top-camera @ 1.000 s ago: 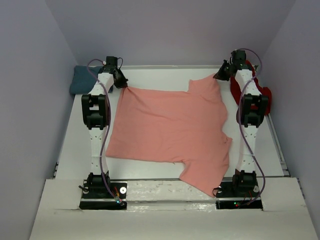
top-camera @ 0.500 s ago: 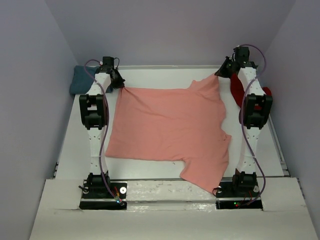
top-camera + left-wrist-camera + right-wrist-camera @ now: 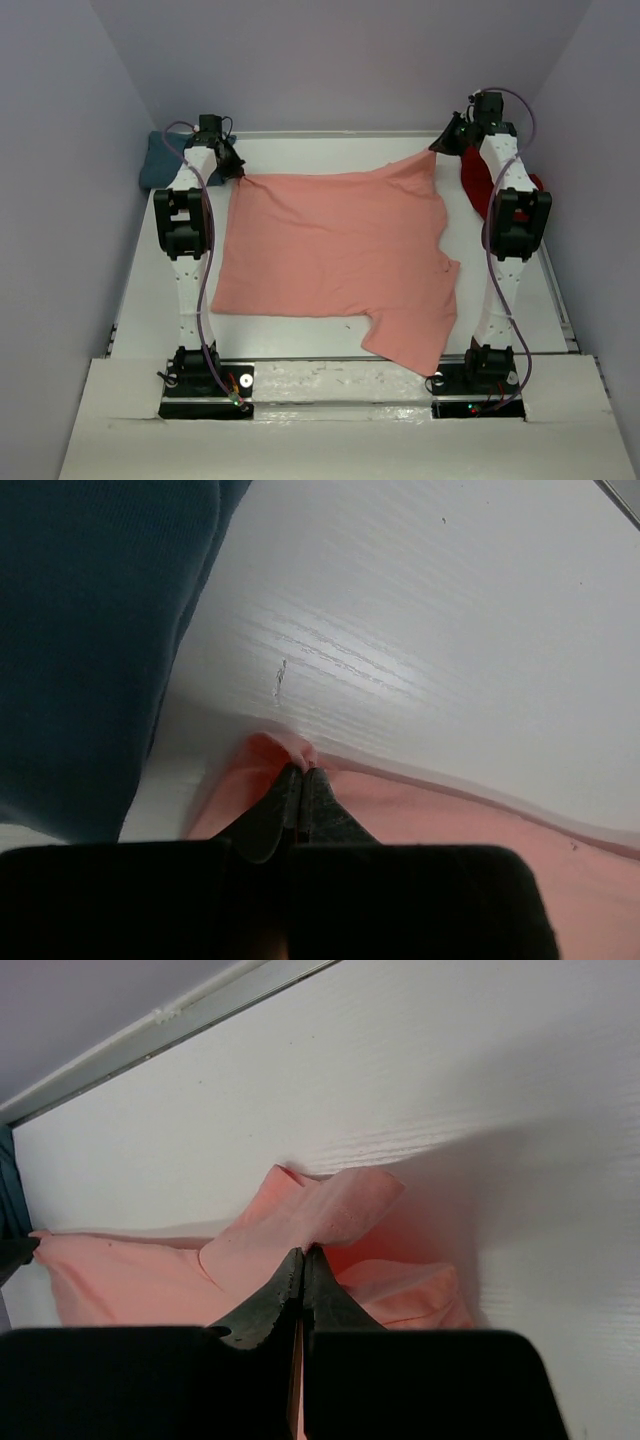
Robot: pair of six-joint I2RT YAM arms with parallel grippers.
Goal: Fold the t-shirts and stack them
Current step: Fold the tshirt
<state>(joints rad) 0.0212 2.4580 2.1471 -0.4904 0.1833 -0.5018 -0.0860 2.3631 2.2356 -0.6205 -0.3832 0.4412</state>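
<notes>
Salmon-pink cotton fills the middle of the overhead view, where the salmon-pink cotton t-shirt [image 3: 335,255] lies spread over the white table [image 3: 150,300]. Its far edge is drawn between the two arms, and one sleeve trails to the lower right, near the right arm's base. From above we see the left gripper [image 3: 238,172] at the shirt's upper-left corner and the right gripper [image 3: 437,150] at its upper-right corner, but we cannot make out how the jaws stand from there. The wrist cameras settle it. In the left wrist view the dark fingers are pressed together on a small peak of pink fabric lifted off the tabletop. In the right wrist view the jaws likewise pinch a folded flap of the same shirt, which curls up just above the fingertips. Only the overhead view shows all three garments at once. The bunched teal blue-green shirt [image 3: 158,160] lies in the upper left against the wall, and the dark red shirt [image 3: 478,180] is heaped in the upper right, partly behind the right arm. The left wrist view shows the teal cloth close up, filling its left side. The right wrist view shows a metal rail [image 3: 200,1005] running along the table's edge at the upper left.
</notes>
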